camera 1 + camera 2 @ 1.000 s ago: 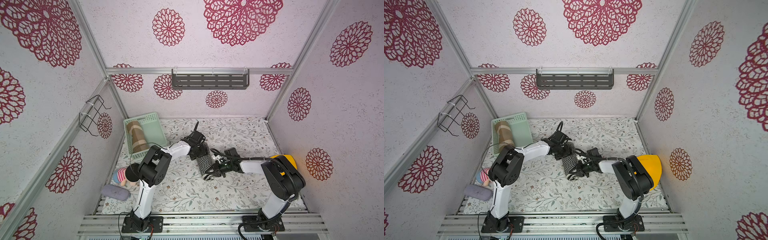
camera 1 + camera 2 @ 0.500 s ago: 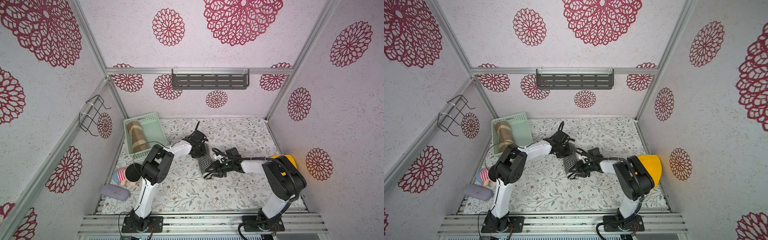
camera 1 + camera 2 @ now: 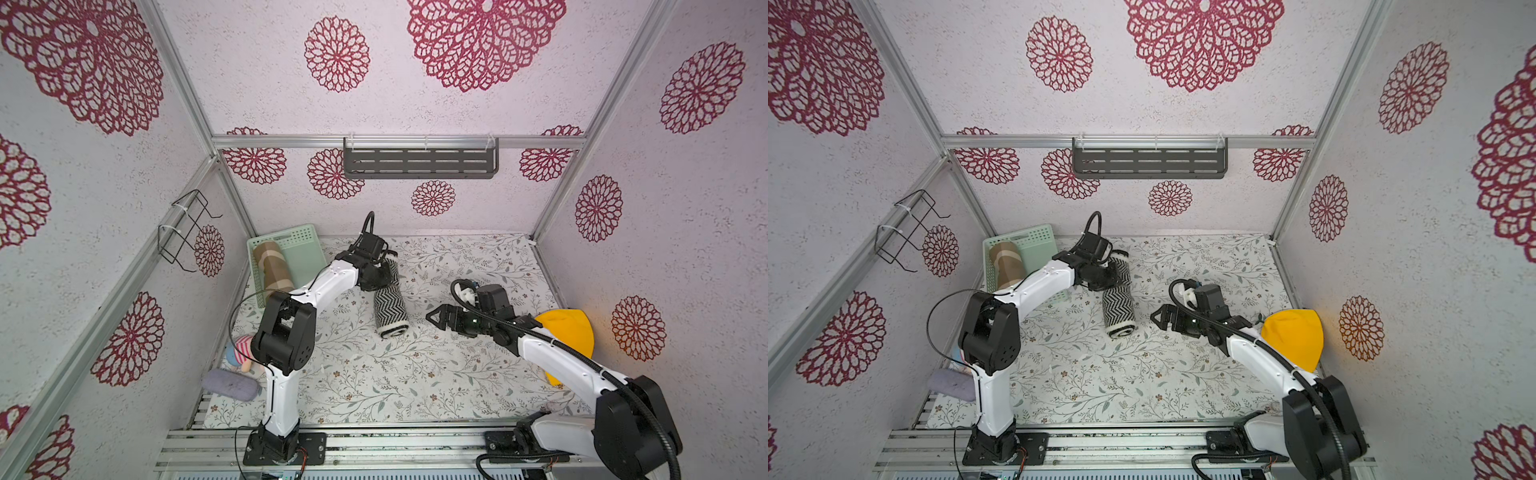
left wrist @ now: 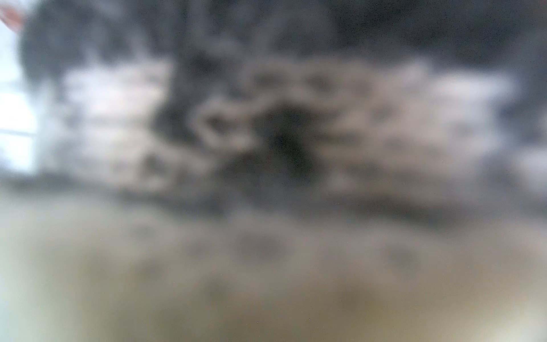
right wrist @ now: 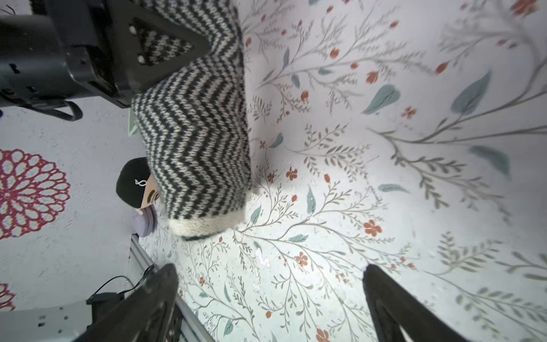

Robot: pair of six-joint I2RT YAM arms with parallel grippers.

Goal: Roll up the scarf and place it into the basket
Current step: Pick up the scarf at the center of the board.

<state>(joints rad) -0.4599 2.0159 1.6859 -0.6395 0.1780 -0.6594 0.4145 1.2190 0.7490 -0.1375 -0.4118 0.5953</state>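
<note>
- Since the earlier frame, the right tool (image 3: 431, 319) has let go of the scarf (image 3: 390, 305) and drawn back. The left tool (image 3: 379, 274) has clamped onto the roll's far end.
- Right tool: released, its two fingers spread wide, with a clear gap between it and the scarf.
- Left tool: grasping the scarf; in the right wrist view one finger (image 5: 124, 44) lies against the knit. The left wrist view is all blur.
- Scarf: one, black-and-white zigzag, rolled. It hangs from the left tool above the worktop (image 3: 415, 374) near the middle, cream end toward the near edge, outside the basket.
- Basket (image 3: 291, 235): one, mint green, in the far left corner. One brown roll (image 3: 272, 266) fills its left side; the floor beside the roll is free.
- Open room: the near half of the worktop and the far right quarter are bare.
- Edges: one yellow cap (image 3: 569, 332) at the right wall; one doll (image 3: 241, 353) and one grey pouch (image 3: 228, 384) at the left wall.
- Walls: one slotted shelf (image 3: 419, 164), one wire rack (image 3: 185, 230).
- Arms: two.
</note>
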